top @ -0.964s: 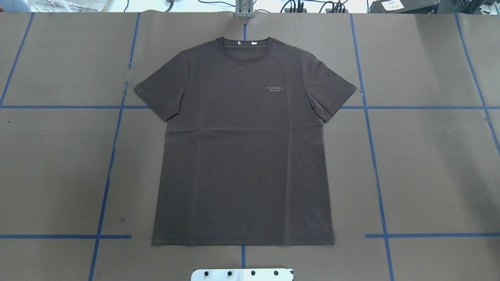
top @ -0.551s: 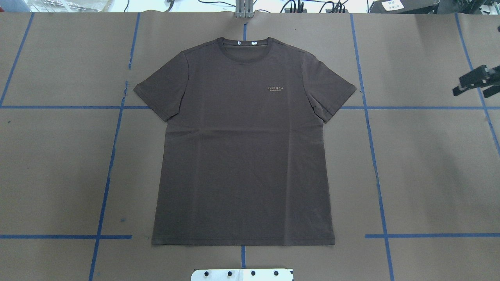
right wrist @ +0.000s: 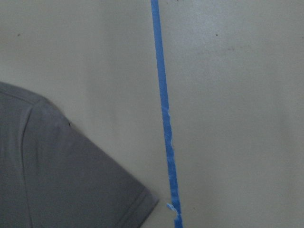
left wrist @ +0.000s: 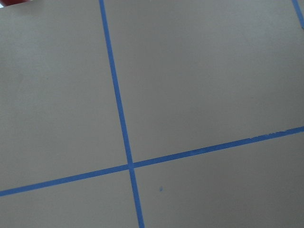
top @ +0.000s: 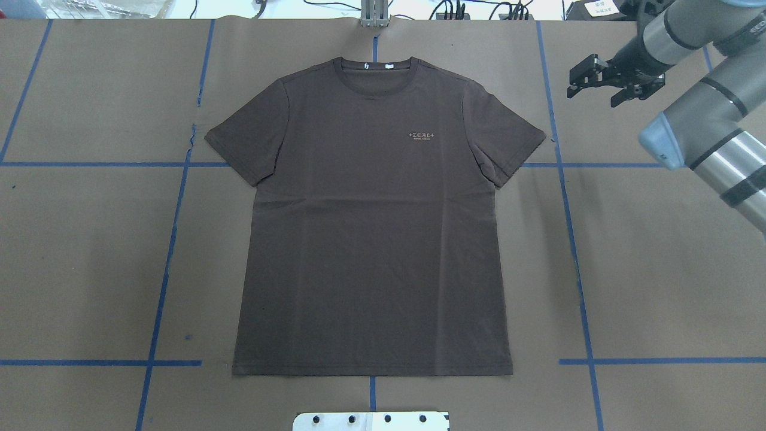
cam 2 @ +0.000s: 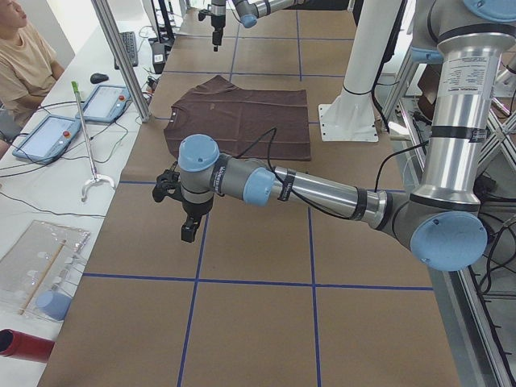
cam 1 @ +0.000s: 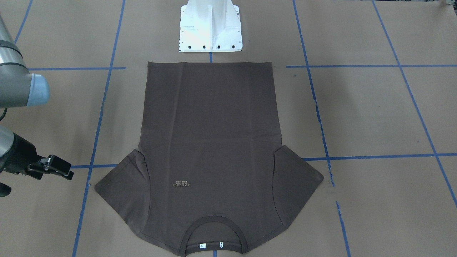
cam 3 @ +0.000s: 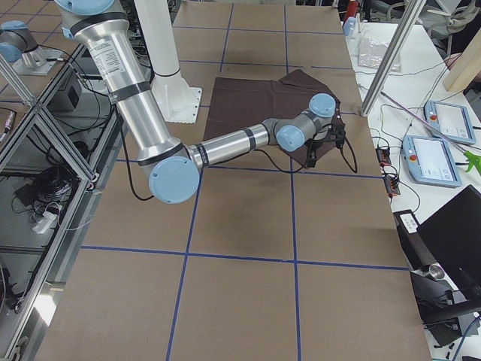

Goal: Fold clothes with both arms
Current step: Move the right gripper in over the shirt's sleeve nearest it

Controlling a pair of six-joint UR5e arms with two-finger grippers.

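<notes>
The dark brown T-shirt (top: 371,227) lies flat and face up on the brown paper, collar (top: 376,64) at the far side. It also shows in the front-facing view (cam 1: 210,135). My right gripper (top: 601,87) hangs open and empty above the paper, just right of and beyond the shirt's right-hand sleeve (top: 514,140). The right wrist view shows that sleeve's corner (right wrist: 71,185) beside a blue tape line. My left gripper (cam 2: 181,211) shows only in the exterior left view, over bare paper well clear of the shirt (cam 2: 242,113). I cannot tell whether it is open or shut.
The white pedestal base (cam 1: 210,26) stands at the near edge by the shirt's hem. Blue tape lines (top: 161,287) grid the paper. A side table holds tablets (cam 2: 48,133), a person (cam 2: 20,56) sits there, and metal posts (cam 2: 121,56) stand at the table's far edge.
The right arm came in from the right edge and moved left and farther away, up to the shirt's right sleeve. The shirt has not moved.
</notes>
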